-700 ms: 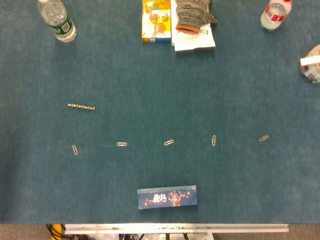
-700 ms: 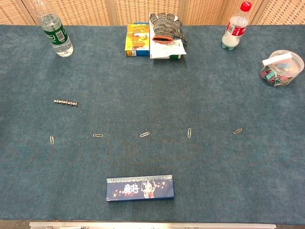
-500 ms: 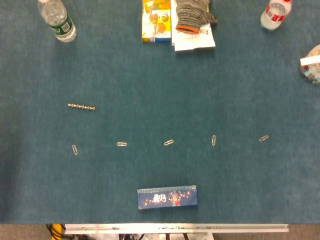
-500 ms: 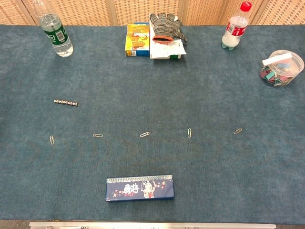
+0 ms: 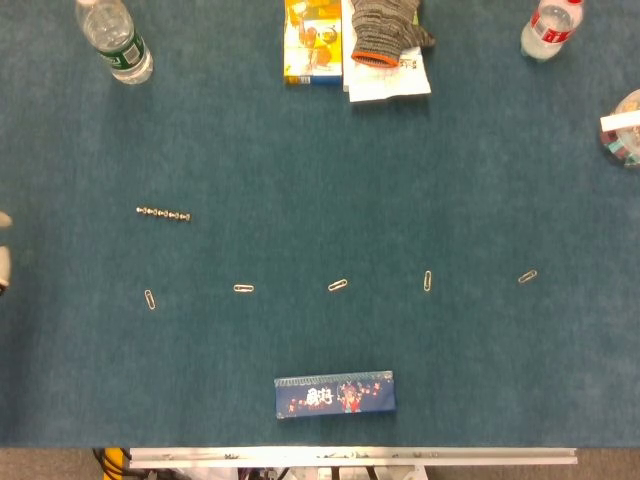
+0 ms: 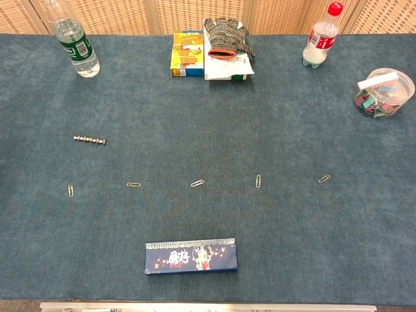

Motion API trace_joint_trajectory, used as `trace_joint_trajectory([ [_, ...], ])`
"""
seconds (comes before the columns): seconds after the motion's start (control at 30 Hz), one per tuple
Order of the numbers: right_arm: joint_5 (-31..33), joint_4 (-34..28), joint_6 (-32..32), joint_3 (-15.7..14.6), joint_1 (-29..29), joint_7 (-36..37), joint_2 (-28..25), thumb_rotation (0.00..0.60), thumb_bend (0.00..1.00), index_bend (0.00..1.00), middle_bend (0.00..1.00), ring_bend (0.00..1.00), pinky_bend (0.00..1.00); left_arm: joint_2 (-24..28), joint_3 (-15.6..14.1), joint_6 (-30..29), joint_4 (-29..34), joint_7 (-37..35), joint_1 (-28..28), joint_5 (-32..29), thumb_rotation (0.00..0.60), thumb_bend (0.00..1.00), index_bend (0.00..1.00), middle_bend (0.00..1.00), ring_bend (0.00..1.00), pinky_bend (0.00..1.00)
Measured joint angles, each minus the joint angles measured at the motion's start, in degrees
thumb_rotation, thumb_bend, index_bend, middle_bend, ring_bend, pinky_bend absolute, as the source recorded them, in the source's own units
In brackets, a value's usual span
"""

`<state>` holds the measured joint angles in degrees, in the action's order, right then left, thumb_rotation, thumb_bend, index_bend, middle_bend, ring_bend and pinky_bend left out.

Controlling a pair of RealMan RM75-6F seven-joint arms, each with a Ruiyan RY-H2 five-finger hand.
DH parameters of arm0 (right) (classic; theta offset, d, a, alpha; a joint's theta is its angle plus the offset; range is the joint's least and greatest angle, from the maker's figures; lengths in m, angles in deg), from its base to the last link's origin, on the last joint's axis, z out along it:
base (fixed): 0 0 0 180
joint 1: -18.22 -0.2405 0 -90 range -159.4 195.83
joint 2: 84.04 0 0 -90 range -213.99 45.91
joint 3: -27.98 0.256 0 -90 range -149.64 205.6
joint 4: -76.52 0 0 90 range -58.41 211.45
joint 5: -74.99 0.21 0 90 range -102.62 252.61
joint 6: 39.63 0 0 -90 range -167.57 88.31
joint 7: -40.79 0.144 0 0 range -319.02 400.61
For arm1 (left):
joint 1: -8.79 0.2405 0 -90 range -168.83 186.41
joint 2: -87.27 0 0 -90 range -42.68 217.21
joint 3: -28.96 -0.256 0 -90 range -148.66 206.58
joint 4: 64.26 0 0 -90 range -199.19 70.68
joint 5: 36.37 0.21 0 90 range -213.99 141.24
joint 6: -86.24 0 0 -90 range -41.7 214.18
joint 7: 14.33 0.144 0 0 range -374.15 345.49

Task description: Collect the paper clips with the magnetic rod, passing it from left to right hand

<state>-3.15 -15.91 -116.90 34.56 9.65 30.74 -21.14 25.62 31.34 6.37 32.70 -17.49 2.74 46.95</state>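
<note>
Head view shows a blue table with the magnetic rod lying flat on the left side, a short string of shiny beads. Nothing touches it. Below it, five paper clips lie in a loose row across the table: the first clip is just below the rod, then the second clip, the third clip, the fourth clip and the fifth clip, each well apart from the next.

At the far left edge, a small pale bit of the left hand peeks in. So little of it shows that no one can tell if it is wide or curled, but it holds nothing that can be seen. The right hand is not in either picture.

The job looks like it has not begun (no clip sticks to the rod). All of it is left to do: the left hand has to pick up the rod, sweep up the clips, and pass the rod over to the right hand.

A dark blue box sits near the front edge.
</note>
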Motion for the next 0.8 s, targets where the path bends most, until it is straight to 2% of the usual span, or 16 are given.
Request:
trace_joint_trajectory([
  [0.13, 1.00, -0.09, 0.28, 1.27, -0.83, -0.12, -1.19, 0.600, 0.02, 0.58, 0.41, 0.32, 0.27, 1.27, 0.15, 3.22, 1.13, -3.30, -2.50, 1.27, 0.600, 0.45, 0.37, 0.02, 0.00, 0.16],
  [0.33, 2.50, 1.71, 1.34, 2.14, -1.79, -0.17, -1.76, 0.600, 0.02, 0.58, 0.41, 0.32, 0.27, 1.43, 0.42, 8.33, 0.59, -7.24, -6.07, 2.06, 0.600, 0.43, 0.37, 0.00, 0.00, 0.10],
  [0.53, 3.82, 3.47, 2.00, 3.18, -2.73, 0.52, -1.73, 0.600, 0.02, 0.58, 0.41, 0.32, 0.27, -0.36, 1.62, 12.24, -2.12, -8.03, -9.69, 0.96, 0.600, 0.28, 0.32, 0.00, 0.00, 0.08],
  [0.8, 5.14, 5.63, 3.38, 3.54, -3.75, 0.69, -1.08, 0.600, 0.02, 0.58, 0.41, 0.32, 0.27, -4.00, 2.48, 17.56, -7.40, -8.51, -13.81, -0.59, 0.600, 0.27, 0.31, 0.00, 0.00, 0.08],
])
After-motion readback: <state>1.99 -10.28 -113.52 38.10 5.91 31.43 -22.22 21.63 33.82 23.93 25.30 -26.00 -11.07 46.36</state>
